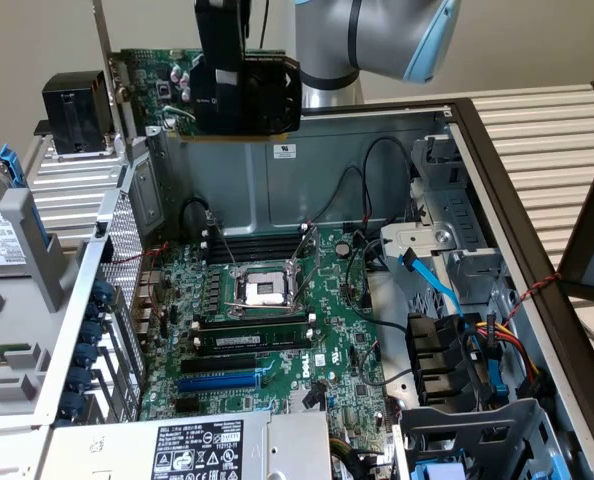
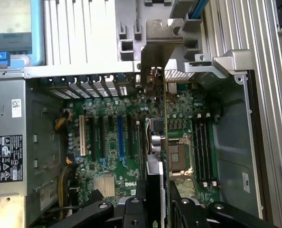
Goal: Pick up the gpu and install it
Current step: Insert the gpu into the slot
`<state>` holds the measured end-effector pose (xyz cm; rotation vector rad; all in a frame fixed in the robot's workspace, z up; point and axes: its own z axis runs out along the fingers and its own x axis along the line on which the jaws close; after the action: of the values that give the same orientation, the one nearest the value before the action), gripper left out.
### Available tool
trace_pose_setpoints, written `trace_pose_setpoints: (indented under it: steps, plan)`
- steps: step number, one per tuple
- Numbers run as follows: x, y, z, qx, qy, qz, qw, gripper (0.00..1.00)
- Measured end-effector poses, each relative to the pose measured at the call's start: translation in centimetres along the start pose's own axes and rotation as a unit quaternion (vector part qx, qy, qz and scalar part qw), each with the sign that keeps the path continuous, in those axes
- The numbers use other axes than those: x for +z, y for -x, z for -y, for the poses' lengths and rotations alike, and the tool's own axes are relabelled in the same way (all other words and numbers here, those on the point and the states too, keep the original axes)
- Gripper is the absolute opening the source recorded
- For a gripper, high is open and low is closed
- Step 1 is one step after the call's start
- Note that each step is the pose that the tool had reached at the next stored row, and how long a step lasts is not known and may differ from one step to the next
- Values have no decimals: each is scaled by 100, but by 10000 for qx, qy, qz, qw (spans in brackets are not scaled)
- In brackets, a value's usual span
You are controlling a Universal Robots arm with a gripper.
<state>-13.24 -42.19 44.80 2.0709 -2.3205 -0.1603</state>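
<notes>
Gpu (image 1: 262,95) (image 2: 155,137) sits clamped in the jaws, which are closed against its two faces. The card stands on edge, with its black fan shroud facing the exterior camera. It hangs in the air above the far wall of the open case (image 1: 307,180), well clear of the motherboard (image 1: 277,330) (image 2: 112,142) and seated in no slot. From the wrist camera the card shows edge-on, a thin line over the board between the row of slots, among them the blue slot (image 1: 217,381) (image 2: 119,137), and the CPU socket (image 1: 265,290) (image 2: 179,156). A RAM stick (image 1: 252,340) lies just below the socket in the exterior view. The power supply (image 1: 197,445) (image 2: 5,152) fills the case's near end. The grey-and-blue arm (image 1: 377,35) reaches in from above. The case rests on a slatted table (image 1: 547,130).
</notes>
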Motion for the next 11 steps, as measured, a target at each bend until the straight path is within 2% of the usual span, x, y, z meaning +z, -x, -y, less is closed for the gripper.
trace_pose_setpoints:
  steps: [2,3,6,7,11]
  plan:
    - [13,1,-2,-49,3,9,10000,28]
    - [16,1,-2,-115,10,35,9999,28]
    - [26,1,-1,-315,33,147,9994,28]
    - [39,-2,0,-332,36,163,9993,28]
    - [108,-9,7,-333,36,160,9993,28]
